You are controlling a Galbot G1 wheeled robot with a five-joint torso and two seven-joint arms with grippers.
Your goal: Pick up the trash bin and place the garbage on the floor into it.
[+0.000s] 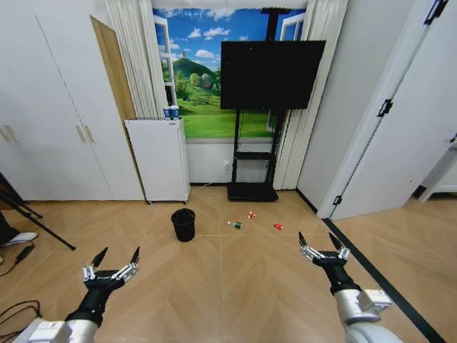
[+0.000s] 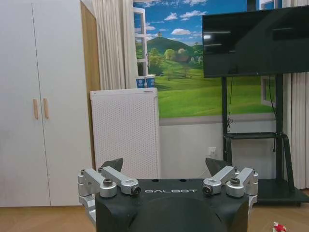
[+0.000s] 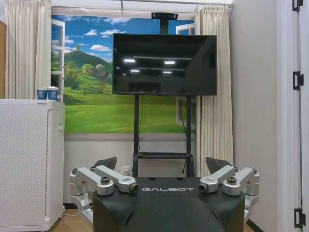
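Trash bin (image 1: 183,224): upright on floor (image 1: 228,286), garbage (image 1: 252,221) just beside. Left end effector (image 1: 115,258), right end effector (image 1: 323,240): spread open, empty, well short. Advice: approach first, grip bin rim squarely.

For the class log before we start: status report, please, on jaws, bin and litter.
Left gripper and right gripper raised, jaws open, empty. Small black wire-mesh trash bin upright on herringbone wood floor; litter beside it. Path clear.

The floor (image 1: 235,286) is laid in light herringbone parquet. The trash bin (image 1: 183,224) is stood upright on it, near the white perforated box (image 1: 158,160) set at the wall. The bottle (image 1: 235,225), wrapper (image 1: 251,215) and red scrap (image 1: 278,226) are scattered beside the bin, before the TV stand (image 1: 252,190).
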